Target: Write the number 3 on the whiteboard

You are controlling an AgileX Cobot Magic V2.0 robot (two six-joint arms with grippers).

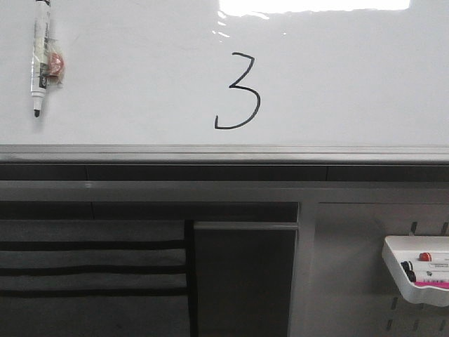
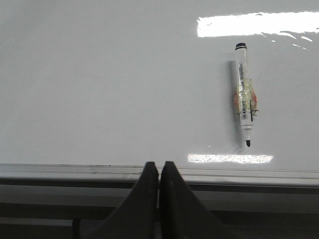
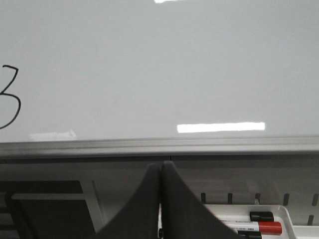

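Fingers of my left gripper (image 2: 159, 172) are pressed together on nothing; same for my right gripper (image 3: 160, 172) — both sit below the whiteboard (image 1: 351, 77), likely parked clear of the writing. The number 3 (image 1: 238, 91) stands finished, mid-board above the rail. A marker (image 1: 40, 60) hangs tip-down at upper left. Only the right wrist and front views show the tray (image 1: 414, 270) of markers — left wrist misses the digit.
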